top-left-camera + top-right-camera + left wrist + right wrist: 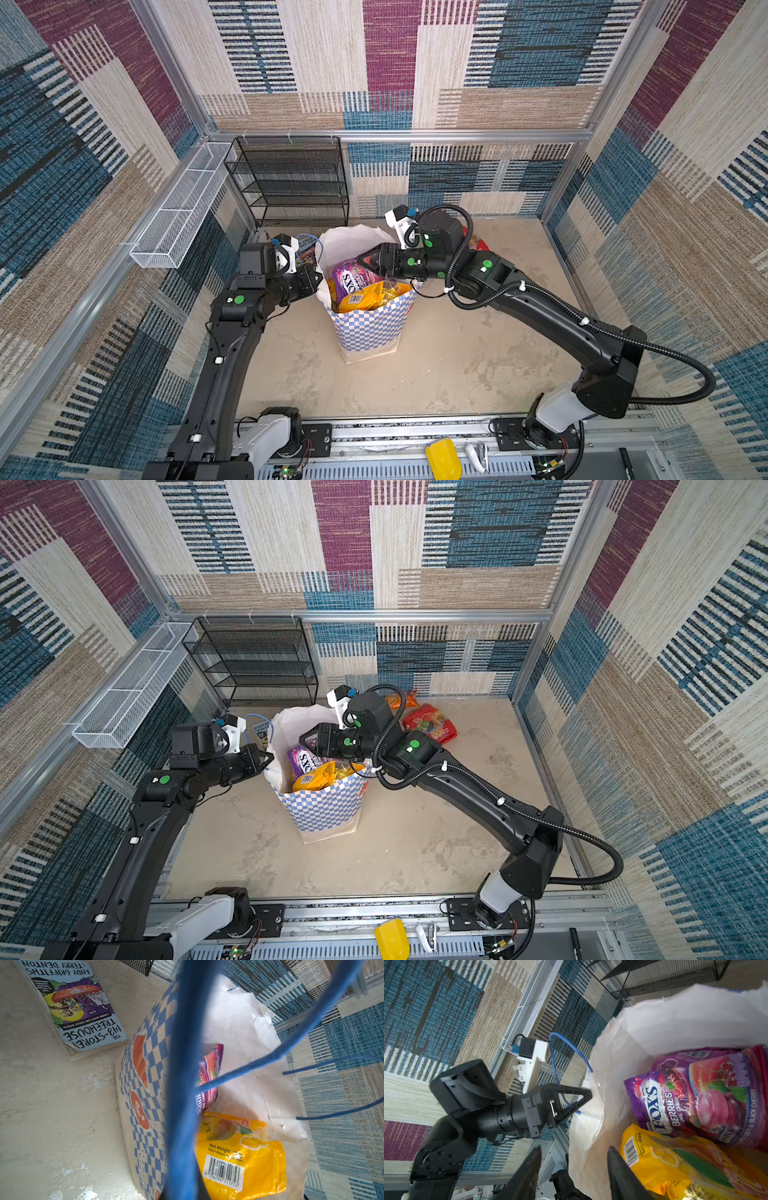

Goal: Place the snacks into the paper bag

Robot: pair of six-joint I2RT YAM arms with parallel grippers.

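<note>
The paper bag [370, 332] [324, 812] stands upright mid-table, blue-and-white checked outside and white inside. My left gripper [318, 278] [268, 758] [589, 1093] is shut on its left rim, right where the blue cord handle [182, 1064] is fixed. Inside lie a purple Fox's packet [349, 280] [654, 1097], a red-purple cherry packet [726, 1093] and a yellow packet [370, 297] [239, 1153]. My right gripper [370, 259] [574, 1153] hovers over the bag's mouth, open, with nothing between its fingers. A red packet [430, 725] and an orange packet [405, 698] lie on the table behind my right arm.
A blue-grey cartoon book [79, 1007] [259, 731] lies flat left of the bag, behind my left gripper. A black mesh shelf [291, 183] stands at the back left, and a white mesh basket [183, 208] hangs on the left wall.
</note>
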